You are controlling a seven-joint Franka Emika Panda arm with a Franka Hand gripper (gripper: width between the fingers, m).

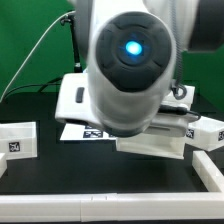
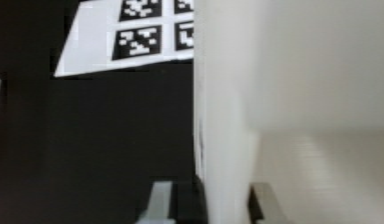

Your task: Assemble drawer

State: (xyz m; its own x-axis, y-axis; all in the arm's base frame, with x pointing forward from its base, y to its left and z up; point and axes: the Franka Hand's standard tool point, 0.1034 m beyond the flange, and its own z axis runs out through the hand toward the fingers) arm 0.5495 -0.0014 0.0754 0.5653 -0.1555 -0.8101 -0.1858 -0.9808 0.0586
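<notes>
The drawer, a low white open-topped tray, sits under my arm in the exterior view, in front of the marker board. In the wrist view one of its side walls runs between my fingers, with the tray's inside floor beside it. My gripper is closed on this wall, one finger outside and the other on the inside. In the exterior view the arm hides the gripper. Part of the drawer is hidden behind the arm.
A loose white part with a tag lies at the exterior view's left and another at its right. A white rail runs along the table's front edge and up the right side. The marker board also shows in the wrist view.
</notes>
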